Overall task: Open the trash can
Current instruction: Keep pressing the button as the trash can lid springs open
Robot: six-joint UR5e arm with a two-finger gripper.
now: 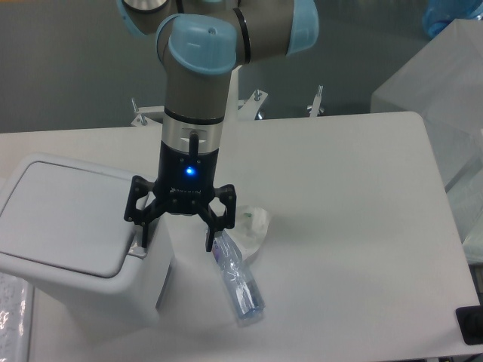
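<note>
The trash can (72,234) is a large white boxy bin at the left of the table, its flat square lid down. A small grey latch button (136,249) sits at the lid's right edge. My gripper (175,240) hangs open, pointing down over the bin's right edge. Its left finger (139,234) rests on or just above the latch button; its right finger (211,235) hangs past the bin's side, close to a clear plastic bottle. Nothing is between the fingers.
A clear plastic bottle (238,283) lies on the table right of the bin, with a crumpled white wad (253,226) beside it. Translucent boxes (441,90) stand at the far right. A black object (472,326) sits at the lower right corner.
</note>
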